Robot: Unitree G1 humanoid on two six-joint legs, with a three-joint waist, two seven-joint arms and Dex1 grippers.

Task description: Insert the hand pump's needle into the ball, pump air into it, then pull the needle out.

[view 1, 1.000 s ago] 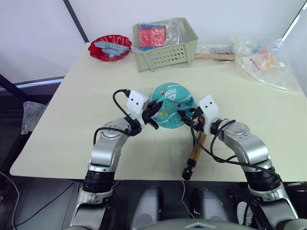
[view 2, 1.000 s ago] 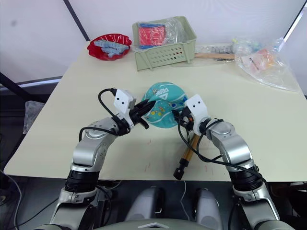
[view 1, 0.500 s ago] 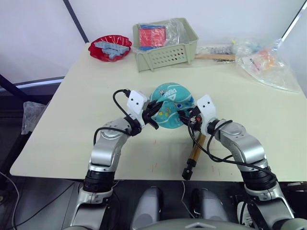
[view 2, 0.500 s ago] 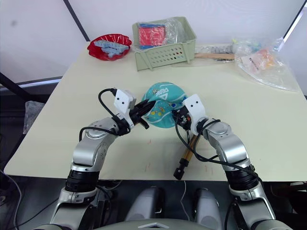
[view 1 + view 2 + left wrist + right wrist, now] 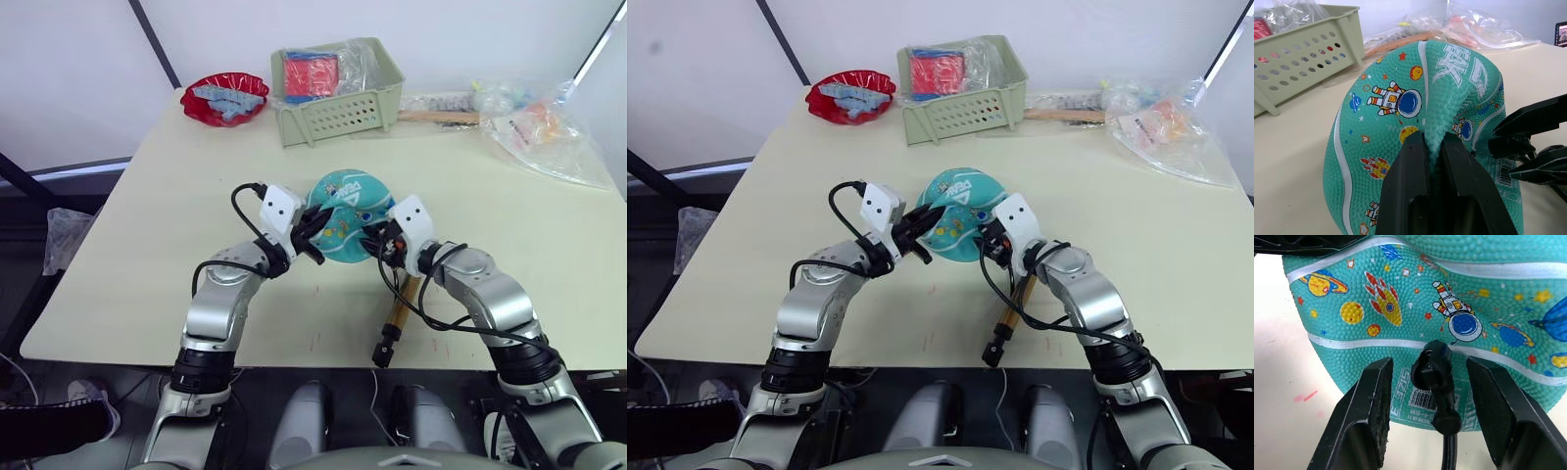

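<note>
Head views, change: over the last second the right tool (image 5: 385, 242) has hardly moved, staying at the ball's near-right flank. Reading: the needle end is seated or nearly so, and pumping has not begun.
Head views, pump: the hand pump (image 5: 398, 311) lies on the tabletop (image 5: 176, 196) below the right tool, with its gold barrel untouched and its handle end toward the near edge.
Left wrist view: the left tool (image 5: 1432, 147) is clamped on a raised fold of the ball's skin, which is pebbled teal rubber, slack and creased, with cartoon prints.
Right wrist view: the right tool's fingers (image 5: 1369, 406) stand spread apart on either side of the black hose fitting (image 5: 1435, 374), not pressing it. The fitting sits against the ball just above the white label patch (image 5: 1425, 399). The needle itself cannot be made out.
Beyond the tools: a green perforated basket (image 5: 338, 88), a red dish (image 5: 225, 96) and clear plastic bags (image 5: 539, 122).
</note>
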